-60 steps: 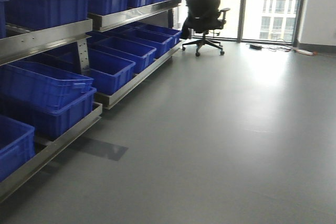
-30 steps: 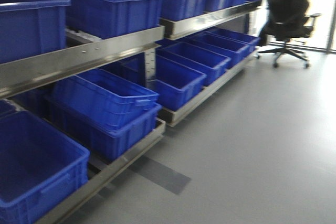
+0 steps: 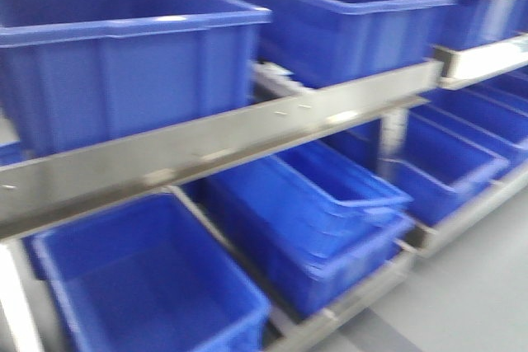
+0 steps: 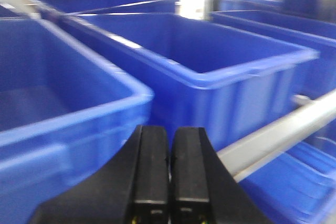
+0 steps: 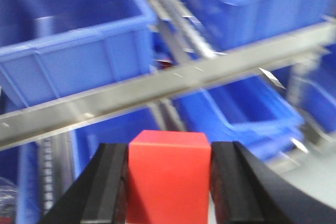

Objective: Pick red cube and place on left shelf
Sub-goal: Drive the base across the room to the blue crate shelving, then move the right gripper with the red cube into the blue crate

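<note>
In the right wrist view my right gripper (image 5: 169, 153) is shut on the red cube (image 5: 169, 177), which sits squarely between its two black fingers. It hangs in front of the steel shelf rail (image 5: 157, 85) of the rack with blue bins. In the left wrist view my left gripper (image 4: 169, 140) is shut and empty, its two black fingers pressed together, in front of the large blue bins (image 4: 210, 66). The front view shows the shelf rail (image 3: 247, 142) close up, with neither gripper in it.
Large blue bins (image 3: 124, 47) stand on the upper shelf, and more blue bins (image 3: 157, 286) on the lower level. Stacked blue bins (image 3: 330, 220) sit at lower right. Grey floor (image 3: 487, 302) shows at the bottom right corner. All views are motion-blurred.
The front view has swung left and closed in on the shelves: the office chair and open floor have left the frame, and the blue bins and steel rail now fill it.
</note>
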You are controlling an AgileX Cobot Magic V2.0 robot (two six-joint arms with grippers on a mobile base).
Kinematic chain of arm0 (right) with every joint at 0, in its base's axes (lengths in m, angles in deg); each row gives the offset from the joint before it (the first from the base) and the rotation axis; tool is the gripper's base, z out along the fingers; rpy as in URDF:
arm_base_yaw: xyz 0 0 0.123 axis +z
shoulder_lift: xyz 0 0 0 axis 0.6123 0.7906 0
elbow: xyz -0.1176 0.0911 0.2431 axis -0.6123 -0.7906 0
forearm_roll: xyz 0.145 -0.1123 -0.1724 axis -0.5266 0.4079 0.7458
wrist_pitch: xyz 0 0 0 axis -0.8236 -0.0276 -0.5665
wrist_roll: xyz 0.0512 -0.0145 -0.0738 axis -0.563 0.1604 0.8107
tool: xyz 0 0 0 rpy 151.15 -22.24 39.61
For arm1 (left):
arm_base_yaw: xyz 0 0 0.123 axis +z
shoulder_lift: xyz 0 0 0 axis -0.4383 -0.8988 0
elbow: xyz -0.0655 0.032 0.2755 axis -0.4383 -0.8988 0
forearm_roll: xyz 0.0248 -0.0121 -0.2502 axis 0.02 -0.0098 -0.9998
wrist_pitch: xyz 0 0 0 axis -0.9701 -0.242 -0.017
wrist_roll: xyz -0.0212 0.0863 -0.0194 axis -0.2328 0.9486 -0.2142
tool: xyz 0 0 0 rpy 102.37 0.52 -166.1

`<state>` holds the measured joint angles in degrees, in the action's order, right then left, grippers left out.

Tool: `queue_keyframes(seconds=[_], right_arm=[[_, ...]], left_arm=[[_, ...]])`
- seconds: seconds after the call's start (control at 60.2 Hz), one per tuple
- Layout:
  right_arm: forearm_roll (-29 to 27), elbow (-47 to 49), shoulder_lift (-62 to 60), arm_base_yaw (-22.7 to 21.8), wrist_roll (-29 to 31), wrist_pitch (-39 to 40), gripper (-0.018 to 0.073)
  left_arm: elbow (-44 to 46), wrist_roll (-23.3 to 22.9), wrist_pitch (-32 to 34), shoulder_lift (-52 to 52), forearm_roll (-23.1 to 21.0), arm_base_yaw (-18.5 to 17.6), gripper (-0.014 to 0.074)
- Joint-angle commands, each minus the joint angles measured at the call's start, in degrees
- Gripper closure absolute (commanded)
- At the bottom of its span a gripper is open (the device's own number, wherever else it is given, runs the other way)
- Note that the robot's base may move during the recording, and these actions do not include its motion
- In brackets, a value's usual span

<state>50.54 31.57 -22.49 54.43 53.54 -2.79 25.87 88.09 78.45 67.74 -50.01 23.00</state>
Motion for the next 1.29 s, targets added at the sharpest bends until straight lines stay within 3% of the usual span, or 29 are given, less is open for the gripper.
queue_keyframes(seconds=[0.0,1.278], right_arm=[[0.31,1.68,0.18,-0.37,0.16,5.09,0.0503],[0.31,1.68,0.18,-0.37,0.16,5.09,0.0503]], left_arm=[[-1.41,0.01,4.74,0.86,0.00,-0.03,0.0495],[-1.41,0.01,4.74,0.86,0.00,-0.03,0.0495]])
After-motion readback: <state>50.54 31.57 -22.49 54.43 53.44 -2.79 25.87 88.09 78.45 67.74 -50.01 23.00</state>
